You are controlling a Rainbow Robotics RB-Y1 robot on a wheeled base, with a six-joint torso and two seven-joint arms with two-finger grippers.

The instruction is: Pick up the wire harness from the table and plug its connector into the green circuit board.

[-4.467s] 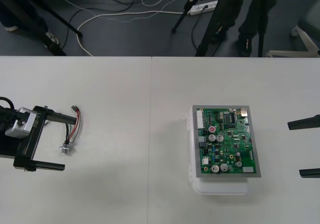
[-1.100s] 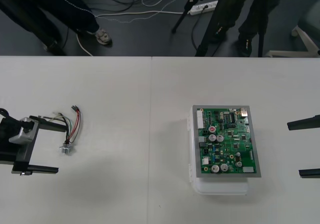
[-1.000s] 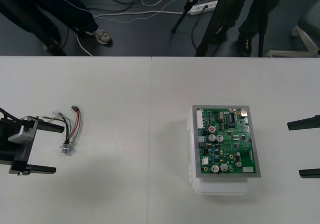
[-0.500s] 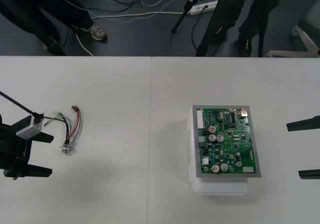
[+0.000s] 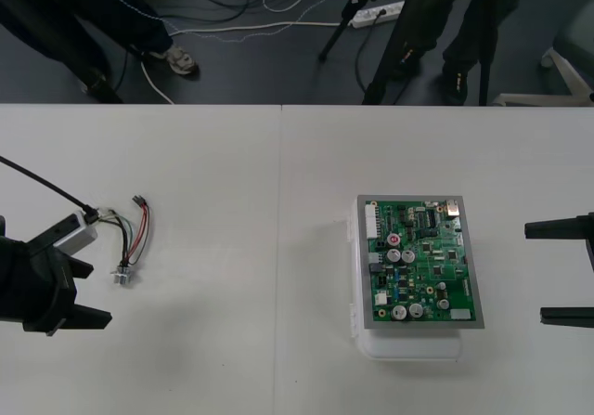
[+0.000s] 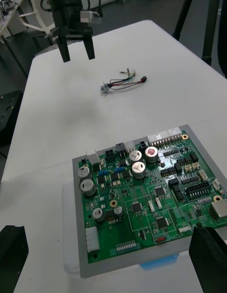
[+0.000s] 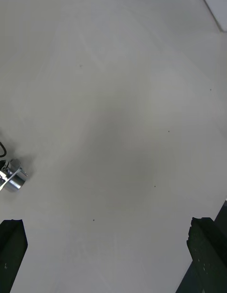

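Wire harness (image 5: 132, 239) lies loose by the table's (image 5: 232, 359) left edge, running far-to-near, its socket (image 5: 121, 276) just beyond the left gripper (image 5: 97, 294), which gapes wide and empty and is much the nearer. Right gripper (image 5: 557, 273) waits open, empty, at the right edge.

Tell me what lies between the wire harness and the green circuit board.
Nothing: only bare table separates the harness from the board, seen in the front view.
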